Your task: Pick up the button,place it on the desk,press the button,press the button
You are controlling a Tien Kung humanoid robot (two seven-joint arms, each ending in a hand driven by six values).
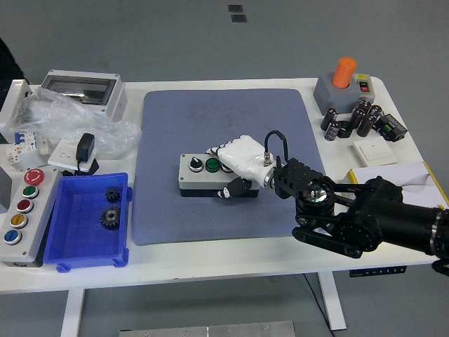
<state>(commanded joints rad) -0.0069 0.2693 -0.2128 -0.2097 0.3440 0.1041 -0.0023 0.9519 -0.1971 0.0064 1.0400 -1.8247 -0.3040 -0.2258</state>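
The grey button box lies on the blue mat near the table's middle. A black knob and a green button show on its top; its right end is hidden. My right hand, white with a black arm, covers that right end. Its fingers lie over the top and far edge, and its thumb presses the near side, so it is closed around the box. The box rests flat on the mat. My left arm is out of view.
A blue bin with gears and a control box with coloured buttons stand at the front left. A clear-lidded enclosure and plastic bag are at the back left. A grey box with an orange knob, capacitors and papers are at the right.
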